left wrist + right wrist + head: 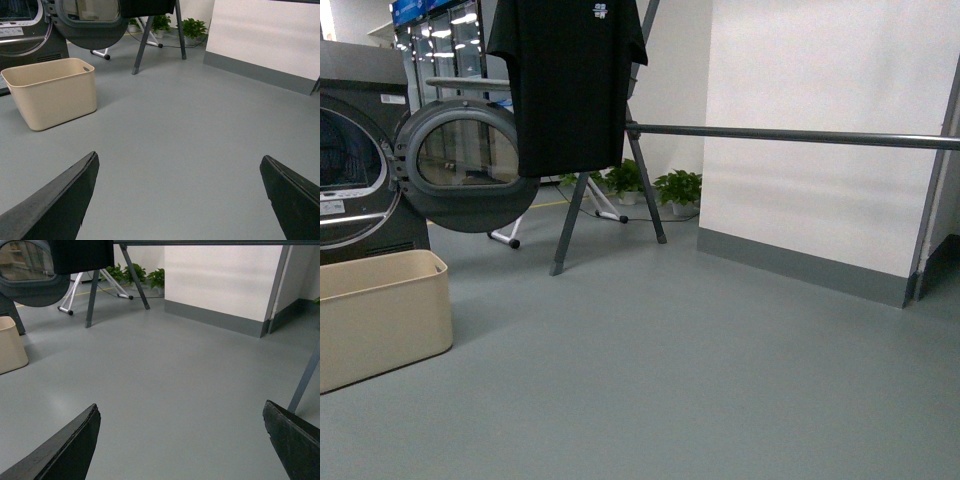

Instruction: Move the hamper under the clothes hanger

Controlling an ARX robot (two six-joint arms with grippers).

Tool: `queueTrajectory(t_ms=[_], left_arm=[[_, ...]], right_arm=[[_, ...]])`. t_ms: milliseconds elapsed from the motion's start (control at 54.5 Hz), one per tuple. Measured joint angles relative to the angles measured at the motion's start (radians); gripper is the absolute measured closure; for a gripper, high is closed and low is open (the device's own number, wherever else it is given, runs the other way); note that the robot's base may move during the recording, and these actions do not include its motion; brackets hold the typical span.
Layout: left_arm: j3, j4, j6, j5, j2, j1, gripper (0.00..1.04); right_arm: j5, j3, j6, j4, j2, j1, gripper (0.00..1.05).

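Observation:
The beige hamper point(380, 315) stands on the grey floor at the front view's left edge, in front of the dark grey drum machine. It also shows in the left wrist view point(52, 92) and partly in the right wrist view point(11, 345). The clothes hanger point(790, 135) is a dark grey rack with a long horizontal bar and slanted legs point(570, 225); a black T-shirt point(568, 85) hangs on its left end. The hamper stands left of the rack, not under the bar. My left gripper point(179, 165) and right gripper point(181, 412) are open, empty, above bare floor.
The drum machine point(355, 150) has its round glass door point(465, 165) swung open toward the rack. A white wall with a grey skirting point(800, 265) runs behind the bar. Potted plants point(675, 190) and a white stand foot point(505, 238) sit at the back.

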Motion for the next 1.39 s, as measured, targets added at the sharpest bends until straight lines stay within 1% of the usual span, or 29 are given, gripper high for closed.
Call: queueTrajectory(t_ms=[1394], left_arm=[[0.000, 0.000, 0.000, 0.000, 0.005, 0.000, 0.07]], right_arm=[[0.000, 0.000, 0.000, 0.000, 0.002, 0.000, 0.08]])
